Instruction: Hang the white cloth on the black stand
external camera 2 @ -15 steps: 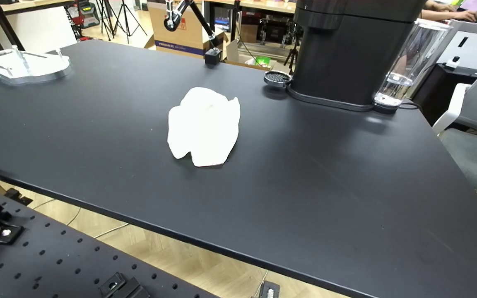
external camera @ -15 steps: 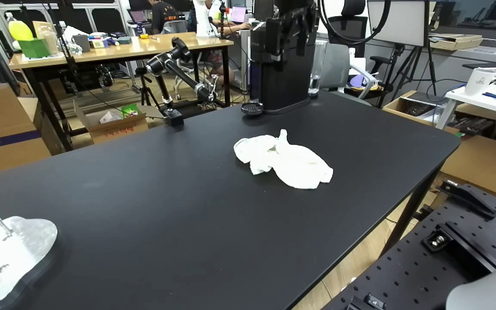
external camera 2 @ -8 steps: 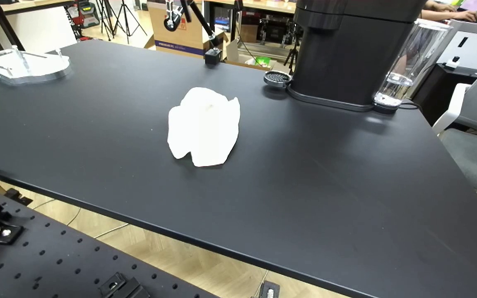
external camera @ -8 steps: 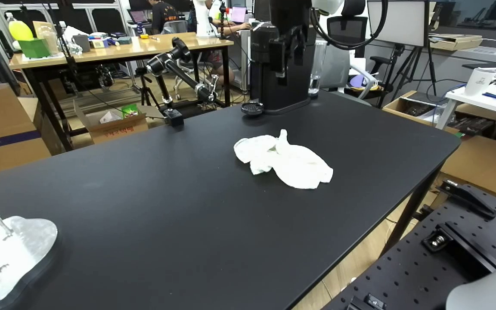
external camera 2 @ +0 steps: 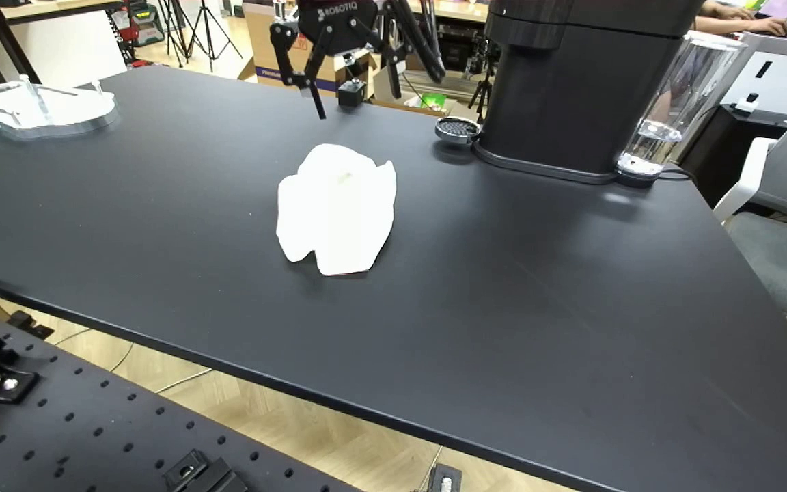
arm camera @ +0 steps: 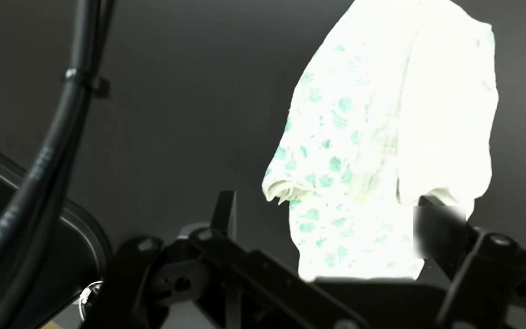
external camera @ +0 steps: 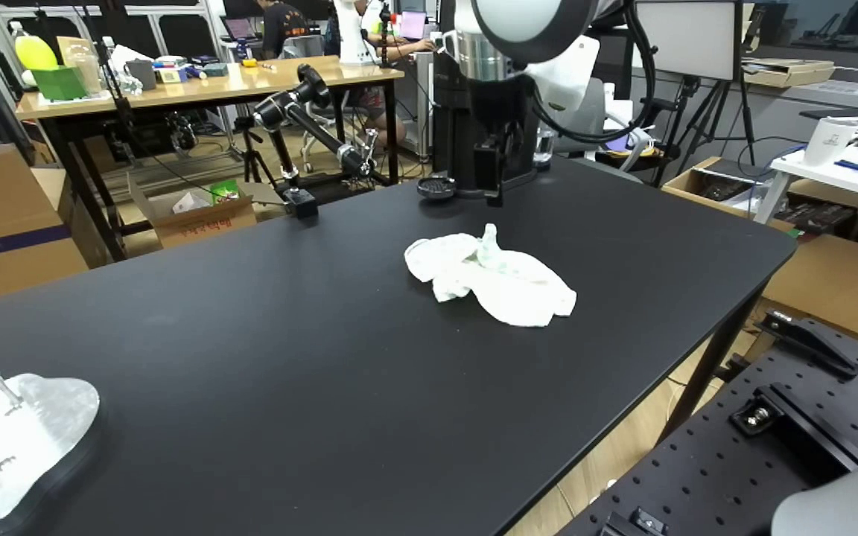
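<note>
White cloth (external camera 2: 339,212) — downturned gripper (arm camera: 329,204), jaws apart

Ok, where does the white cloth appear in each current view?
In an exterior view: white cloth, just right of centre.
In an exterior view: white cloth, left of and slightly above centre.
In the wrist view: white cloth, right of centre, reaching the top edge.
Shared landmark: the black table, under the white cloth in all three views.
</note>
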